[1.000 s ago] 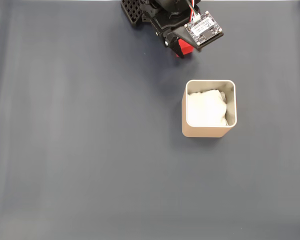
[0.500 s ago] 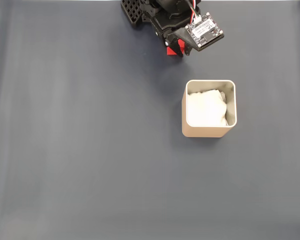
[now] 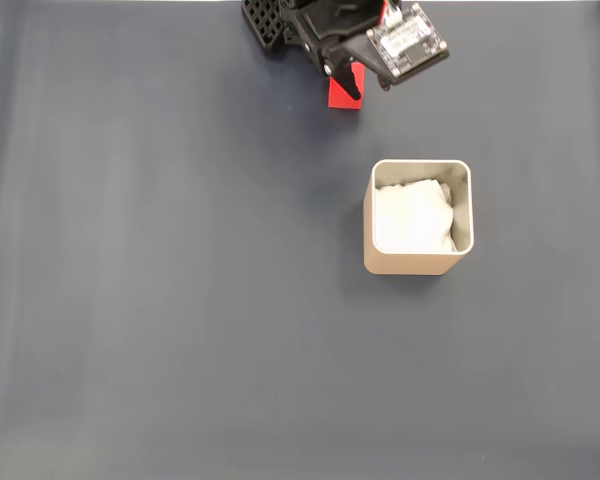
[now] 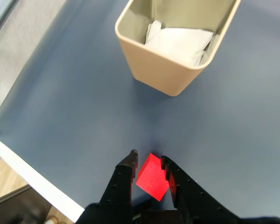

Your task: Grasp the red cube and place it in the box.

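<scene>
A dark blue-grey mat (image 3: 160, 300) covers the whole work surface, and in the wrist view a pale strip of floor and a white table edge (image 4: 32, 179) run along its left side. The gripper (image 4: 148, 160) sits at the bottom of the wrist view with its two black fingers (image 4: 123, 179) narrowly parted, and the red cube (image 4: 151, 177) lies loose on the mat below and between them, turned so one corner points forward. The fingers are open and not lined up with the cube's sides, so the hand is not clamped on it, and the cube rests on the mat. In the fixed view the gripper (image 3: 345, 85) is at the top edge of the mat, under the black arm and its small circuit board (image 3: 407, 40), and only part of the red cube (image 3: 340, 97) peeks out below the black finger. The box (image 3: 418, 263), beige with rounded corners, stands upright on the mat, apart from the cube, lower and to the right in the fixed view. White padding (image 3: 412, 215) lies crumpled inside it. In the wrist view the box (image 4: 163, 70) sits ahead of the fingers, with open mat between it and the cube.
</scene>
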